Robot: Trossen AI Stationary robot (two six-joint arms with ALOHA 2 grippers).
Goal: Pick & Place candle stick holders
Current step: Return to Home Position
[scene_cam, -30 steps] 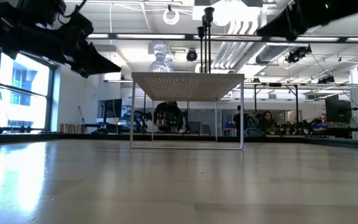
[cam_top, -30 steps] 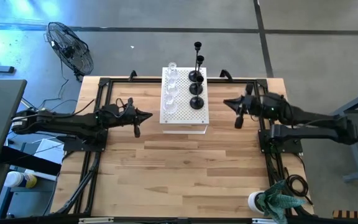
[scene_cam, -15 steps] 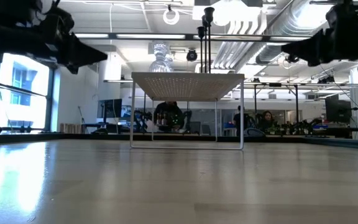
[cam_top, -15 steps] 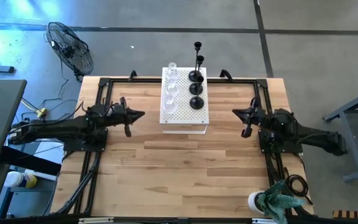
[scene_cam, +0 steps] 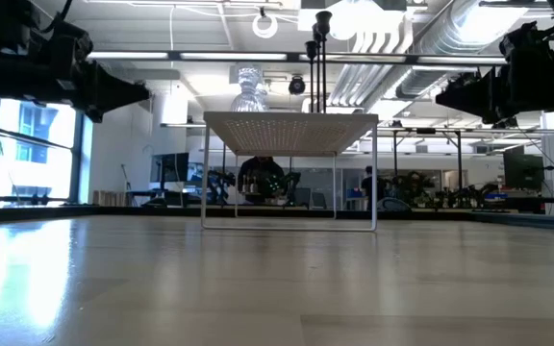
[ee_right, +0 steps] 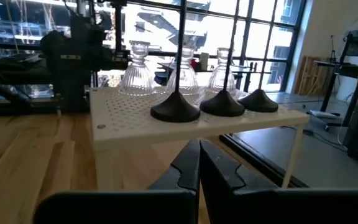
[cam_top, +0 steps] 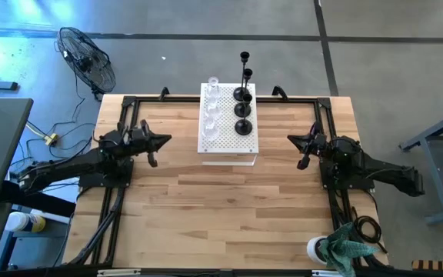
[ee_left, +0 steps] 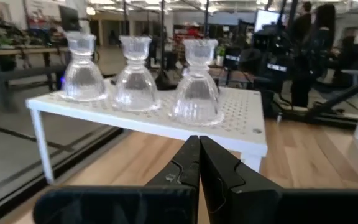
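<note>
Three clear glass candle stick holders (ee_left: 134,73) stand in a row on a white perforated board (cam_top: 228,142) at the table's far middle. Three black candle stick holders (ee_right: 175,109) with round domed bases and thin stems stand in a second row beside them (cam_top: 242,110). My left gripper (cam_top: 165,140) hovers shut to the left of the board, pointing level at it, apart from it. My right gripper (cam_top: 291,139) hovers shut to the right of the board, also pointing level at it. Neither has anything between its fingers.
The board stands on thin white legs (scene_cam: 203,173) above the wooden table (cam_top: 221,208). A black frame (cam_top: 121,154) runs along the table's left, right and far sides. A fan (cam_top: 87,58) stands on the floor beyond the far left corner. A green cloth (cam_top: 344,248) lies at the near right corner.
Both arms have drawn back from the board. My left gripper has gone toward the table's left edge. My right gripper has sunk and gone toward the right edge, its arm folding back. The holders and board have not moved.
</note>
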